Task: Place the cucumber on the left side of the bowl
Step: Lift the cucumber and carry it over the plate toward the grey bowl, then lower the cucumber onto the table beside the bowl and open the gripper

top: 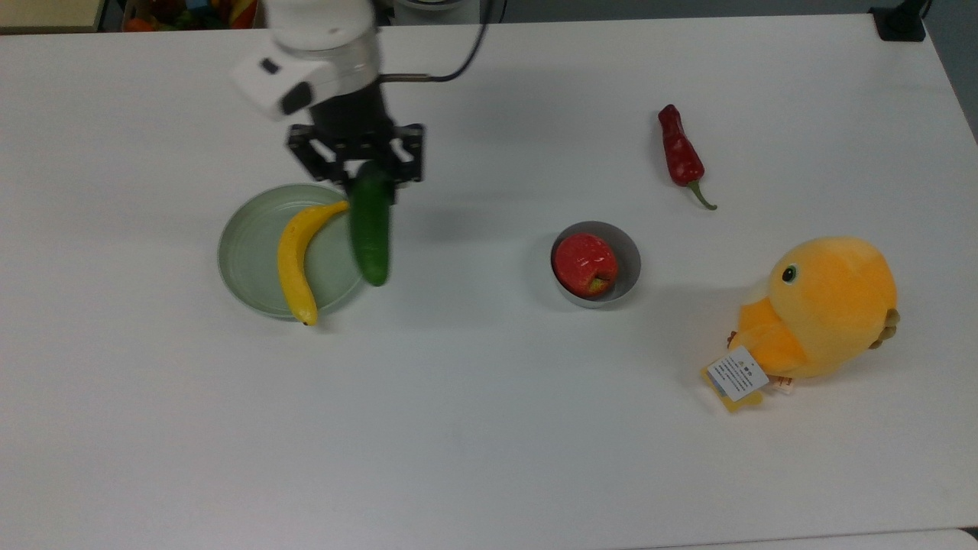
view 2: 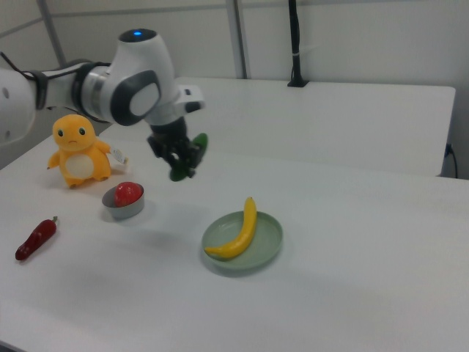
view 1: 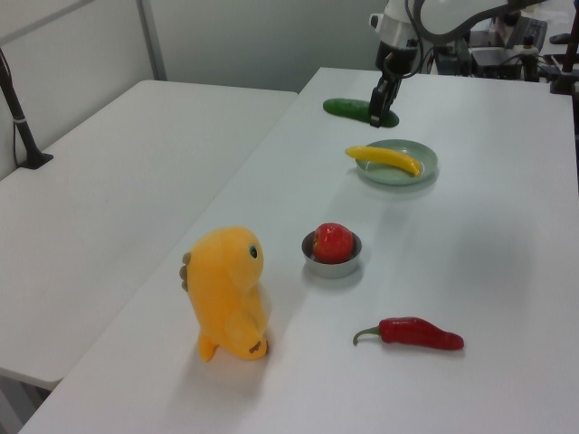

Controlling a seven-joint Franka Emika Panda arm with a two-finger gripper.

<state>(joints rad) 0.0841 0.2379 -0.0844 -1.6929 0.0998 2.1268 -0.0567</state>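
My gripper (top: 367, 169) (view 1: 377, 110) (view 2: 183, 163) is shut on the dark green cucumber (top: 370, 229) (view 1: 348, 108) (view 2: 192, 152) and holds it level in the air. In the top view the cucumber hangs over the right rim of the pale green plate (top: 248, 252), well to the left of the bowl (top: 623, 256). The small grey metal bowl (view 1: 333, 262) (view 2: 123, 205) stands on the white table and holds a red apple (top: 585, 264).
A yellow banana (top: 294, 260) lies on the plate (view 1: 398, 167) (view 2: 256, 246). A red chili pepper (top: 680, 156) lies beyond the bowl and an orange plush chick (top: 821, 309) stands at the top view's right. Bare table lies between plate and bowl.
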